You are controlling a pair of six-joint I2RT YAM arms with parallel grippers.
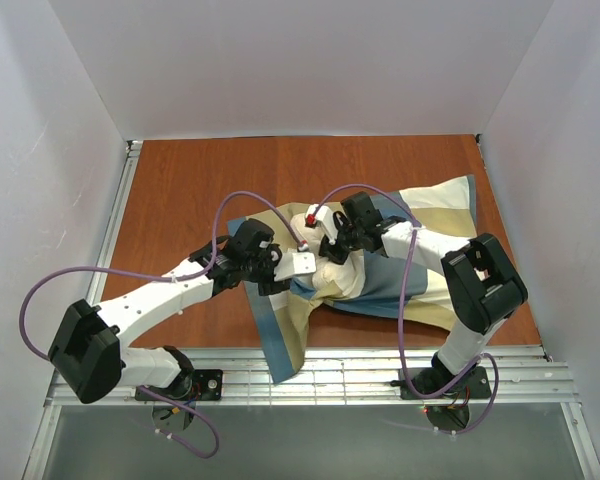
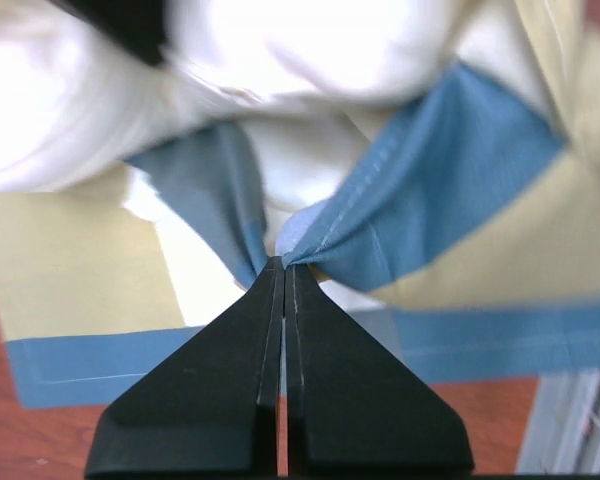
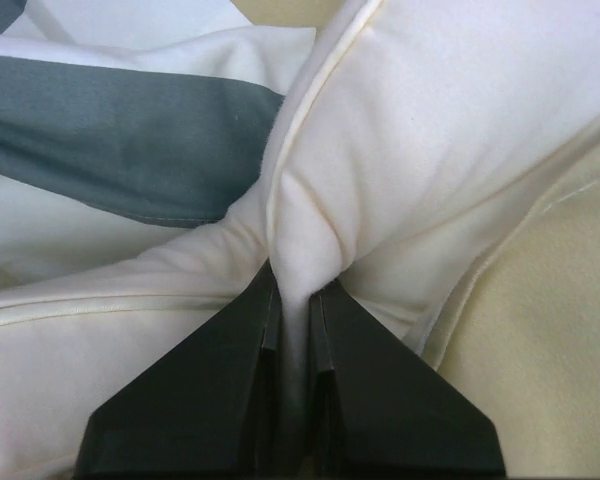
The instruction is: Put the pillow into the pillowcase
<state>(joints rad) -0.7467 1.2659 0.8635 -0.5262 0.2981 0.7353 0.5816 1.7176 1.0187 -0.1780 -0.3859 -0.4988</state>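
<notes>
Feeding the pillow point(image 3: 430, 130) into the pillowcase point(image 1: 435, 215), both grippers pinching cloth.

Best done by pinning the stitched blue hem with the left gripper point(image 2: 283, 262) so the mouth stays taut. Meanwhile pushing the cream corner deeper with the right gripper point(image 3: 292, 292), going slowly and avoiding dragging the whole bundle across the table point(image 1: 180, 190). Left jaws pressing fully together on a bunched fold of the blue edge, no gap showing. Right jaws standing a sliver apart, clamping a thick gather of cream pillow fabric beside its piped seam. Pillow lying mid-table between the two wrists, seemingly partly wrapped by the case, with a cream bulge showing. Case spreading off to the right, one corner lapping onto the metal rail at the near edge.
</notes>
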